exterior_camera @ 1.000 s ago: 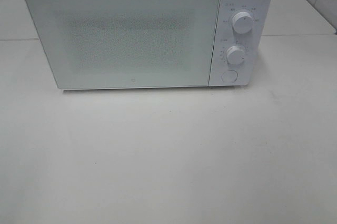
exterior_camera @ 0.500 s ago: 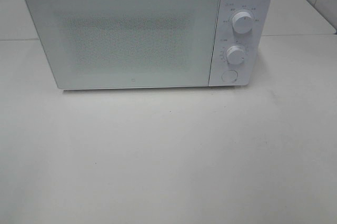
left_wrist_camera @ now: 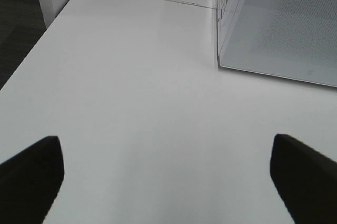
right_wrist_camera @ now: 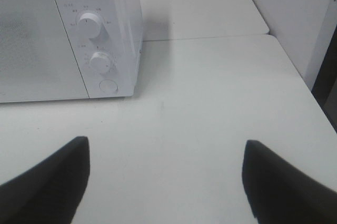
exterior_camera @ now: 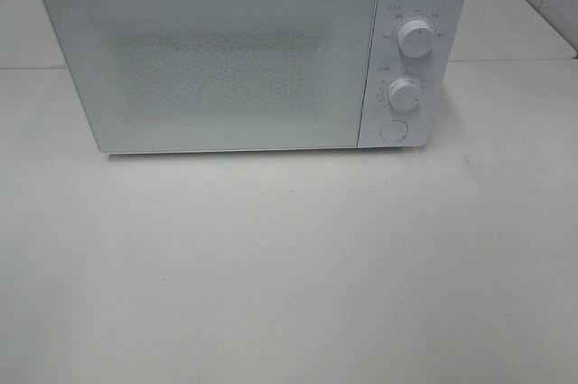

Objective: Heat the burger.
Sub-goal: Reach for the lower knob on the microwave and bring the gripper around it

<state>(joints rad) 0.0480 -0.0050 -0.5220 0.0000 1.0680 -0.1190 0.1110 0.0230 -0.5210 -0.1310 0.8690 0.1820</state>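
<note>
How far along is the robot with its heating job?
Done: nothing visibly; the white box-shaped microwave is shut, and no food shows on the white table. In hand: nothing; the left hand and right hand hang open and empty. Left: apparently everything, though the frosted door hides the inside.

A: Any lettering you can read?

B: None. The white box-shaped microwave oven (exterior_camera: 226, 59) has tiny grey marks ringed around its upper round white dial (exterior_camera: 415, 40) and lower round white dial (exterior_camera: 405, 94), all too small to read.

A: The door?

B: There's a small logo mark (exterior_camera: 226, 142) at the door's bottom centre, illegible. The side sticker (left_wrist_camera: 225, 2) on the oven's left wall has dark print, blurred.
</note>
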